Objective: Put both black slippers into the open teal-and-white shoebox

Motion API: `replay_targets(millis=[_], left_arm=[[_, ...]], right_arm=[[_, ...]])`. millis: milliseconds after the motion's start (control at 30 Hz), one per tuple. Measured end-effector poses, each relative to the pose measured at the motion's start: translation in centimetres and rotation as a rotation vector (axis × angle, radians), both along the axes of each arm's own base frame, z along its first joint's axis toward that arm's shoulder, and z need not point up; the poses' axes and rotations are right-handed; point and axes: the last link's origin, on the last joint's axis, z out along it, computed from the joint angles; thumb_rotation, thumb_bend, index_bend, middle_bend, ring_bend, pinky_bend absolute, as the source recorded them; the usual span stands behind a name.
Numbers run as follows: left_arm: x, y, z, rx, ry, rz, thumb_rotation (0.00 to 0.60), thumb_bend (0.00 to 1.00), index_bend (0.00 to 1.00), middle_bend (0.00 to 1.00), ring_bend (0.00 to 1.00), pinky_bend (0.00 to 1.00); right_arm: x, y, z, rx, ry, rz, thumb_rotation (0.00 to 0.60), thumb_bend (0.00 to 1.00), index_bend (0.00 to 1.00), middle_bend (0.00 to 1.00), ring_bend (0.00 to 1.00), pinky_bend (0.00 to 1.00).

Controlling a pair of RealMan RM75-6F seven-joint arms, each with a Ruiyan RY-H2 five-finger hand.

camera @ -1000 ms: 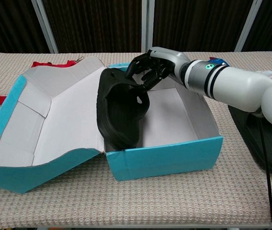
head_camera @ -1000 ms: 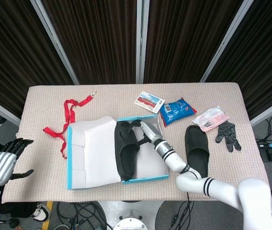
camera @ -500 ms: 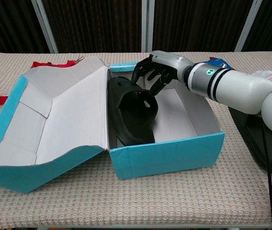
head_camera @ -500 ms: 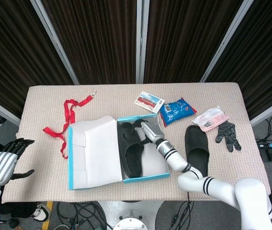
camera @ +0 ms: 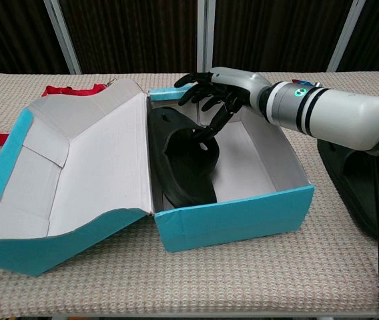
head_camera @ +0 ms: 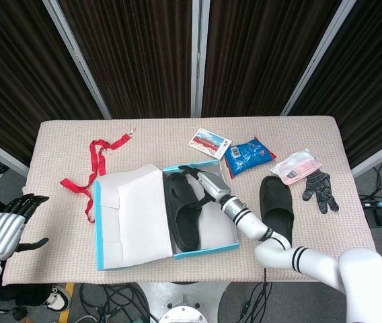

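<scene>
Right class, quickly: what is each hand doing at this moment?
Left hand: open, holding nothing, beside the table's near left corner.
Right hand: open over the shoebox, fingers spread above the slipper inside it.

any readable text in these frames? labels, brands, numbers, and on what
Nothing legible.
Card with red picture: print too small to read.
Blue snack bag: markings blurred.
Pink packet: blurred.
Shoebox: no print visible on its teal wall.

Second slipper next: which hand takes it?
Right. The right hand is open over the shoebox, next to the slipper on the table. The left hand sits off the table's far left edge.
</scene>
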Motion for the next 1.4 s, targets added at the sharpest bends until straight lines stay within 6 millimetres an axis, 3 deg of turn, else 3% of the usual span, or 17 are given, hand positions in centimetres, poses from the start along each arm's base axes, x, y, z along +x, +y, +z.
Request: replay_targets(millis=[400,533,733,867,1067,1233,1400], left_arm=[[0.2,0.2,-0.2,-0.003,0.004,0.0,0.6,0.12,0.15,0.16,0.11,0.18],[0.2,0.2,-0.3,-0.004,0.002,-0.002,0.6,0.12,0.15,0.16,0.11,0.18],[0.4,0.1,-0.4,-0.006,0.004,-0.007,0.6,0.12,0.15,0.16,0.11,0.18],[0.5,0.2,-0.5,-0.007,0.004,-0.012,0.6,0.12,0.15,0.16,0.11,0.18],[0.8,0.4,-0.8,-0.012,0.005,-0.016,0.6,0.12,0.15,0.16,0.11,0.18],[1.0,0.4,-1.1,-0.028,0.013,-0.017,0.6,0.12,0.15,0.16,0.11,0.18],[1.4,0.5,-1.3,-0.036,0.023,-0.021,0.6,0.12,0.15,0.16,0.11,0.18]], right_arm=[[1.0,0.8,3.8,-0.009,-0.041,0.07,0.6,0.0,0.0,0.08,0.0,0.12],[1.6,1.7,6.4,-0.028,-0.042,0.11,0.6,0.01,0.0,0.09,0.0,0.12],[2.0,3.2,11.8,-0.095,0.004,0.141,0.6,0.03,0.0,0.1,0.0,0.12],[0.9,3.0,15.7,-0.202,0.122,0.111,0.6,0.03,0.0,0.12,0.0,0.12],[-1.8,3.3,19.1,-0.272,0.338,-0.017,0.6,0.03,0.02,0.13,0.0,0.14],[-5.0,3.9,20.4,-0.242,0.58,-0.122,0.6,0.05,0.03,0.13,0.0,0.13],[-8.2,4.6,19.9,-0.173,0.811,-0.169,0.6,0.05,0.03,0.1,0.0,0.04]])
